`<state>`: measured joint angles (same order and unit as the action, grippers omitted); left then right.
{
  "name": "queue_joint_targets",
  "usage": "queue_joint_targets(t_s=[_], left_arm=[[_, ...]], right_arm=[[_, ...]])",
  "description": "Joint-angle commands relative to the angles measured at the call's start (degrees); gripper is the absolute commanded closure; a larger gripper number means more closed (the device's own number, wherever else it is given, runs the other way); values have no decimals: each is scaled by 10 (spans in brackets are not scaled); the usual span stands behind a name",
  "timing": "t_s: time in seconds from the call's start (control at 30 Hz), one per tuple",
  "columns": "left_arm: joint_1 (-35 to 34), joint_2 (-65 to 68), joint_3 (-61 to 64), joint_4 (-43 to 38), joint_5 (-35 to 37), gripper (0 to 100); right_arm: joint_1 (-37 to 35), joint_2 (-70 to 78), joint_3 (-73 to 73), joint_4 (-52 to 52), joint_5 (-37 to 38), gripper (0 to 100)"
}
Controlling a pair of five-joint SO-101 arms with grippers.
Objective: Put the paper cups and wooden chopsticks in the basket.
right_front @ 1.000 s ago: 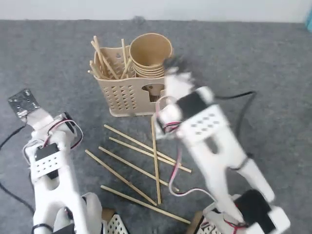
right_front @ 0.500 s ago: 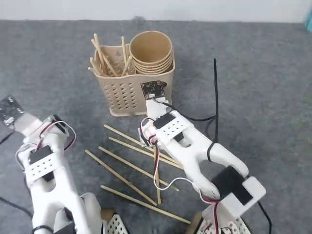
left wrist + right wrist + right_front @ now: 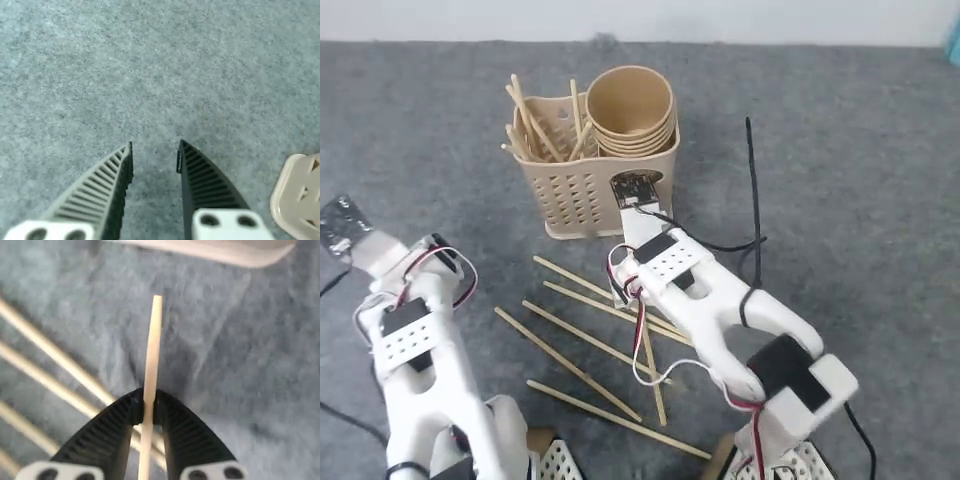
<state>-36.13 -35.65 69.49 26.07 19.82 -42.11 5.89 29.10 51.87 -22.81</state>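
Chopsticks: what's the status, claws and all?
Right claw shut on one chopstick. Left claw open over carpet. Cups already in basket; other chopsticks loose on carpet.

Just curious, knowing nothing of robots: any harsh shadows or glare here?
High view: soft, even light, faint shadows by the basket and loose chopsticks, no glare. Right wrist view: dim shadow on the carpet beside the chopstick in the right end effector. Left wrist view: flat light.

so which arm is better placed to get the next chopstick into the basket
Right. The right gripper is shut on a chopstick, close in front of the basket. The left gripper is open and empty over bare carpet, off to the side of the loose chopsticks.
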Motion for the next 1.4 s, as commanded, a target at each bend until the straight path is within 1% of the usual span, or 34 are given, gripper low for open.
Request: queue_joint_targets(t_s=[0.0, 0.1, 0.27, 0.43, 0.5, 0.6, 0.73, 0.9, 1.03, 1.17, 1.37], left_arm=[[4, -13, -21, -15, 5, 863], [4, -13, -21, -15, 5, 863], [4, -13, -21, -15, 4, 863], [4, -13, -21, -16, 4, 863], [4, -13, -21, -16, 4, 863], [4, -13, -15, -18, 4, 863], [4, -13, -15, -18, 4, 863], [4, -14, -15, -18, 4, 863], [4, -14, -13, -25, 4, 863], [4, -14, -13, -31, 4, 863], [4, -14, -13, -32, 4, 863]], right_arm=[[-11, -105, -11, 60, -4, 991], [-10, -187, 7, 84, -3, 991], [-10, -339, 66, 90, 2, 991], [-7, -516, 84, 75, 80, 991], [-7, -582, 84, 15, 103, 991], [-7, -661, 84, -124, 117, 991], [-7, -705, 84, -291, 118, 991], [-7, -678, 84, -488, 121, 991], [-9, -590, 66, -607, 184, 991], [-7, -467, -1, -661, 200, 991], [9, -269, -155, -670, 200, 991]])
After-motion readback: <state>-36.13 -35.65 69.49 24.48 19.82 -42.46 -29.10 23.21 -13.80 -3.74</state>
